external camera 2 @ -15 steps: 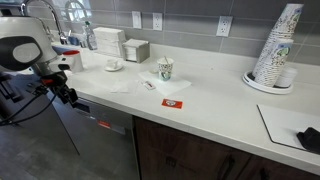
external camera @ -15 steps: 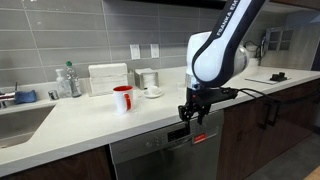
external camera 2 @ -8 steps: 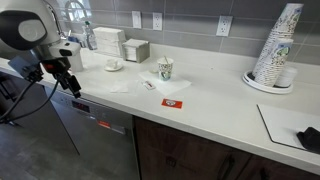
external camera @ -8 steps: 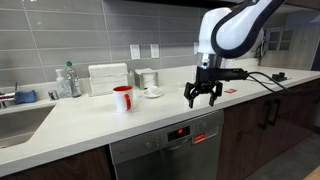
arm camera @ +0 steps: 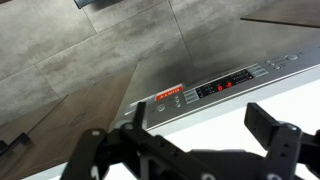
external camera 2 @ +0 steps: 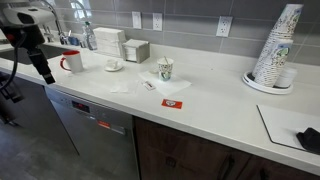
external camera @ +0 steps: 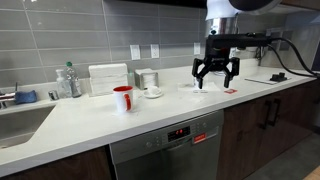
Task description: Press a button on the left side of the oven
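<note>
The oven [external camera: 165, 152] is a stainless-steel front under the white counter, with a narrow control strip and a small red display [external camera: 180, 133]. It also shows in an exterior view [external camera 2: 95, 128]. In the wrist view the control strip [arm camera: 215, 88] lies below me, with a red label [arm camera: 170, 91] and small buttons [arm camera: 150, 101] at its left end. My gripper [external camera: 215, 78] is open and empty, raised well above the counter's front edge and clear of the oven. It also shows in an exterior view [external camera 2: 47, 75] and in the wrist view [arm camera: 185, 140].
A red-handled white mug [external camera: 122, 98] stands on the counter, with a bottle [external camera: 68, 80] and a sink [external camera: 15, 122] beyond it. A paper cup [external camera 2: 165, 68], a red card [external camera 2: 172, 102] and a tall cup stack [external camera 2: 278, 48] sit further along. Dark wood cabinet doors [external camera: 265, 125] flank the oven.
My gripper has risen from in front of the oven's control strip to well above the counter, moving up and away from the oven. It stays open.
</note>
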Tool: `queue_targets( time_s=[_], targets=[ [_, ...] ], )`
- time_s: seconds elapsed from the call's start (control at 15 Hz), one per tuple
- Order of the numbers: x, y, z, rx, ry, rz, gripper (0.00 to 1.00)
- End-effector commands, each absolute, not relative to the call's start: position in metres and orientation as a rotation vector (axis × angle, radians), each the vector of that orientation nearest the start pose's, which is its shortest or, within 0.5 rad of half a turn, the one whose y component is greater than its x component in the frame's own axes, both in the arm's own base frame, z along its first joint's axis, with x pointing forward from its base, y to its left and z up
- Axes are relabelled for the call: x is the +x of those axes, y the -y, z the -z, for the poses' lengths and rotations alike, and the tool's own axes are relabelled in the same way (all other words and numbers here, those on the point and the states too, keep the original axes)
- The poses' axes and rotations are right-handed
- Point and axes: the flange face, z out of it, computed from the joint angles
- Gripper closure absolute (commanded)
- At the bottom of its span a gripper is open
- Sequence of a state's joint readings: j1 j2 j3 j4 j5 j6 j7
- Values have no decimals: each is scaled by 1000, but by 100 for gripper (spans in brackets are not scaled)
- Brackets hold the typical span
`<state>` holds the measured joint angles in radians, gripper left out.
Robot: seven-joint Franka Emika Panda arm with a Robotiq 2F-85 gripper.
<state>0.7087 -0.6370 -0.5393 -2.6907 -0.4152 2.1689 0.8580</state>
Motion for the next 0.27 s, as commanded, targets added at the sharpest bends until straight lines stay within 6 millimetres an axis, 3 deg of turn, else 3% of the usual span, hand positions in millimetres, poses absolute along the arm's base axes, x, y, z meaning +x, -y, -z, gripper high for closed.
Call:
queue_targets(
  time_s=[0.0, 0.2],
  targets=[
    [364, -56, -398, -3074, -598, 120, 0],
    [363, -56, -395, -3076, -600, 113, 0]
  ],
)
